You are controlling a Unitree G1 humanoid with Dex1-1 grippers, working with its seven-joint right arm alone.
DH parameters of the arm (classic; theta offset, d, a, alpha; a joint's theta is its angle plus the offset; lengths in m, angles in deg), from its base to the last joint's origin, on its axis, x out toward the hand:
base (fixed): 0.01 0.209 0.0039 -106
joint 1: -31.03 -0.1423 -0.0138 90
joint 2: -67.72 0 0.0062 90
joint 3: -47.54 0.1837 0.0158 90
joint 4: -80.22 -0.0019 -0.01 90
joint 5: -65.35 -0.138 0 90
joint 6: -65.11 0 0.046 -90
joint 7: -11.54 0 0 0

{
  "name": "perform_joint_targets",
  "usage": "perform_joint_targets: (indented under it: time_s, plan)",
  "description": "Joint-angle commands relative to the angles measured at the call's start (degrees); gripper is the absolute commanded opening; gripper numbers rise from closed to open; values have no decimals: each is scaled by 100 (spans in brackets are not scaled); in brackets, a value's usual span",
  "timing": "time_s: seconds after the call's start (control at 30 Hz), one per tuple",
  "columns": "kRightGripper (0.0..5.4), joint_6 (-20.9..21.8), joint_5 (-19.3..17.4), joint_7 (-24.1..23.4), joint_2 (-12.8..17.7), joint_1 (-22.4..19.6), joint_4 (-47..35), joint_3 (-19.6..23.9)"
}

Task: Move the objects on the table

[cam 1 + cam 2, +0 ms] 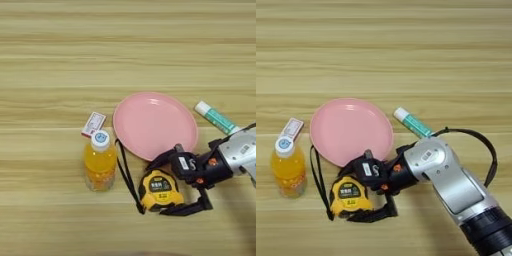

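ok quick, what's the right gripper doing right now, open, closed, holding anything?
Right gripper: open, its two black fingers spread on either side of the yellow-black tape measure on the table; not closed on it, nothing lifted.

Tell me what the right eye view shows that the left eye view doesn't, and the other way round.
Only the right eye view shows the whole silver forearm and the black cable looping beside it. The left eye view shows more bare table left of the orange bottle. Both show the pink plate, white-and-red packet, green-and-white tube, and the right gripper with its fingers either side of the tape measure.
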Motion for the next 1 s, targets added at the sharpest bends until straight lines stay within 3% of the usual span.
perform_joint_targets:
  time_s: [0.03,0.5,0.77,1.0]
  plan:
    - [426,65,-106,-132,102,-364,-140,155]
    - [408,68,-187,-103,78,-440,-148,211]
    - [407,-152,-770,-175,63,-901,-312,854]
    - [407,-171,-973,-391,57,-1343,-204,1322]
